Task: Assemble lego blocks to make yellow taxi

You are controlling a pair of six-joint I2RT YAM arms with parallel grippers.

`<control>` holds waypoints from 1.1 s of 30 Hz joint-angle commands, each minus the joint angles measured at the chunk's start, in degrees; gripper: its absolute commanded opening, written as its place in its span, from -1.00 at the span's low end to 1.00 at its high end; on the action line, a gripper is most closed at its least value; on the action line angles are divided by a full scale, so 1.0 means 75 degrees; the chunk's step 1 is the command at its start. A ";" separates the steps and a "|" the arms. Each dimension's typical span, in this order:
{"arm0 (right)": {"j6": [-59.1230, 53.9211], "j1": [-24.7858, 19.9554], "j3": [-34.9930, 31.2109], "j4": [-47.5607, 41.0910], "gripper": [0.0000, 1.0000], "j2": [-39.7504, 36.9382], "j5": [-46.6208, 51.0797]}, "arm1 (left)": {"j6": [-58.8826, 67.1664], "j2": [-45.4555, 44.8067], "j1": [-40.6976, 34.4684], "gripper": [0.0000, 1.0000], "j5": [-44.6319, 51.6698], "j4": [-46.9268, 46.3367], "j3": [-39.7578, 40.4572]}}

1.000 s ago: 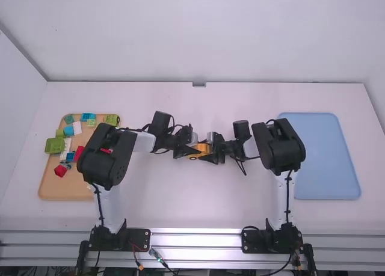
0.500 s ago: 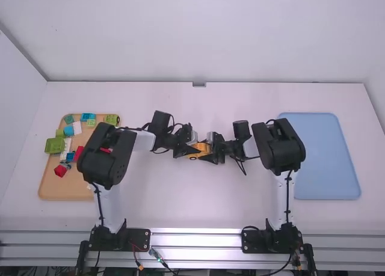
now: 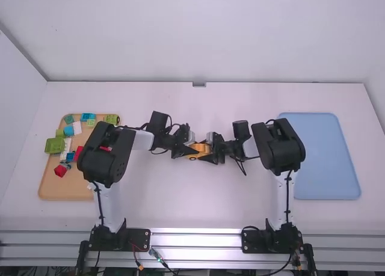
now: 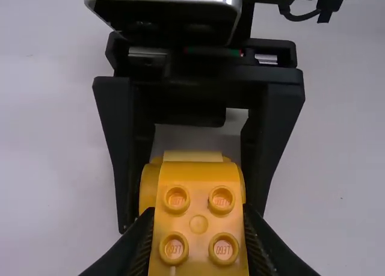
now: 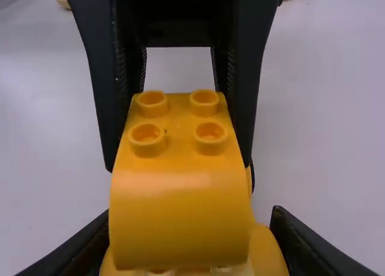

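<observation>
Several blocks point(image 3: 54, 145) lie on a tray point(image 3: 63, 189) the left arm point(image 3: 107, 156) partly hides.

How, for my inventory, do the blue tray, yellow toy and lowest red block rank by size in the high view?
Blue tray
Yellow toy, partly hidden
Lowest red block

Yellow block point(image 5: 180, 219) — glossy plastic, table point(image 3: 198, 198) — smooth

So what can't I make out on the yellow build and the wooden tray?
- High view: the yellow build's ends, behind the left gripper and right gripper.
- Left wrist view: its near end, cut by the bottom edge.
- Right wrist view: its underside, same edge.
- High view: the wooden tray's right part, behind the left arm.
</observation>
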 commanded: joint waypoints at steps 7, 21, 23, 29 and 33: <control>0.0073 -0.0044 0.0029 -0.0090 0.13 0.0105 0.0370 | -0.0828 0.0315 -0.0102 -0.97 -0.0449 0.1445 -0.0956; 0.0076 0.0017 0.0029 -0.0087 0.13 0.0105 0.0353 | -0.1142 0.0315 -0.0329 -0.97 -0.1373 0.1510 -0.1134; 0.0079 0.0067 0.0029 -0.0093 0.13 0.0105 0.0376 | -0.1137 0.0315 -0.0449 -0.97 -0.1731 0.1224 -0.0968; 0.0079 0.0073 0.0032 -0.0087 0.13 0.0105 0.0370 | -0.0702 0.0315 -0.0554 -0.97 -0.1845 0.0498 -0.0740; 0.0076 -0.0003 0.0029 -0.0090 0.13 0.0105 0.0373 | -0.0624 0.0315 -0.0554 -0.97 -0.2057 0.0239 -0.0766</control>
